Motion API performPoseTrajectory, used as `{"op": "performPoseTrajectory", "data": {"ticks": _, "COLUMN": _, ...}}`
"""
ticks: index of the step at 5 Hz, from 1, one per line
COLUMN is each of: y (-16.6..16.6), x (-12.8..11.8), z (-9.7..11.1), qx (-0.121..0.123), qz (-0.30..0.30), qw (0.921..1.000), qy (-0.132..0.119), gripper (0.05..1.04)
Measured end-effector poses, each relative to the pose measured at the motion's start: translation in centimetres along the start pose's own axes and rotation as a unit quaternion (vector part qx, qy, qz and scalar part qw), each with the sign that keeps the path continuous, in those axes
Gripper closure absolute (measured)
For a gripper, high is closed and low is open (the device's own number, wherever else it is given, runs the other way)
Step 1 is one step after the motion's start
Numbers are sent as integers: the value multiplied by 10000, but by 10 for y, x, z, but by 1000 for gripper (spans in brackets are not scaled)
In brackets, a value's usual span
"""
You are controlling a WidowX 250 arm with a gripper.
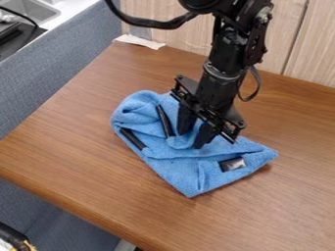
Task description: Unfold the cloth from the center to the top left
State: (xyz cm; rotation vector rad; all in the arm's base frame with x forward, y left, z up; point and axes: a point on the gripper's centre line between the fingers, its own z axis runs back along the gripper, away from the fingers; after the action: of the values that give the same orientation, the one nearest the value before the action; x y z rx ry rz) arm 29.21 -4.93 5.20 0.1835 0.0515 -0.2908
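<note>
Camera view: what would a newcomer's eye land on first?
The bright blue cloth, bunched up near the middle of the brown wooden table, with the black gripper right down at it. Next, two dark stick-like pieces on the cloth's left part.

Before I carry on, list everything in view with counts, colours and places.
Table: 1, brown, centre
Cloth: 1, blue, rumpled on table
Slim pieces: 2, black, cloth's left part
Patch: 1, black and silver, cloth's right part
Strip: 1, whitish, table's far-left edge
Partition: 1, blue-grey, left
Sink: 1, grey, upper left
Wall panels: at least 2, pale, top
Unclear object: 1, dark and yellowish, lower-left corner
Arm: 1, black, from top edge
Gripper: 1, black, at cloth's middle
</note>
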Motion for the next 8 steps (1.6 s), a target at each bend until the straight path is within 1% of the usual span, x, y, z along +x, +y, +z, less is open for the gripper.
{"op": "performPoseTrajectory", "data": {"ticks": 1, "y": 3, "x": -3, "z": 7, "qx": 37, "qz": 85, "qw": 10000, "qy": -13, "gripper": 921}}
{"op": "performPoseTrajectory", "data": {"ticks": 2, "y": 8, "x": -1, "z": 14, "qx": 93, "qz": 100, "qw": 9999, "qy": -49, "gripper": 1022}}
{"op": "performPoseTrajectory", "data": {"ticks": 3, "y": 11, "x": -2, "z": 16, "qx": 180, "qz": 107, "qw": 9998, "qy": 17, "gripper": 1031}}
{"op": "performPoseTrajectory", "data": {"ticks": 4, "y": 31, "x": -1, "z": 40, "qx": 274, "qz": 331, "qw": 9989, "qy": -205, "gripper": 1031}}
{"op": "performPoseTrajectory", "data": {"ticks": 5, "y": 63, "x": -6, "z": 55, "qx": 303, "qz": 689, "qw": 9967, "qy": -302, "gripper": 1031}}
{"op": "performPoseTrajectory", "data": {"ticks": 6, "y": 96, "x": -13, "z": 60, "qx": 236, "qz": 1029, "qw": 9936, "qy": -400, "gripper": 1031}}
{"op": "performPoseTrajectory", "data": {"ticks": 7, "y": 120, "x": -20, "z": 55, "qx": 277, "qz": 1102, "qw": 9927, "qy": -404, "gripper": 1031}}
{"op": "performPoseTrajectory", "data": {"ticks": 8, "y": 149, "x": -24, "z": 39, "qx": 183, "qz": 1276, "qw": 9910, "qy": -354, "gripper": 1031}}
